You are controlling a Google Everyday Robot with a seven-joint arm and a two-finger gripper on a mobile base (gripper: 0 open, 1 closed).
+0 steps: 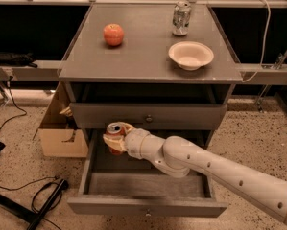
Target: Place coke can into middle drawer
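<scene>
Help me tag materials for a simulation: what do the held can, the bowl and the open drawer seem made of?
Coke can: likely aluminium, glossy red print, silvery top; the gripper holds it at the open middle drawer's back left. Bowl: matte cream, plastic or ceramic, unclear. Drawer: probably grey-painted wood, flat matte boards.

Claw (115,139) grips coke can (116,129) over open middle drawer (133,205).

Two soda cans are being counted: one small red coke can (115,129) with a silver top and one silvery-grey can (181,18). One round red-orange apple (113,34) and one shallow cream bowl (191,55) are being counted. Two grey knobbed drawers are being shown, the closed upper drawer (186,116) and the open middle drawer (148,207). One cream two-finger gripper (113,140) is being shown over the middle drawer's back left, clasped round the coke can.
</scene>
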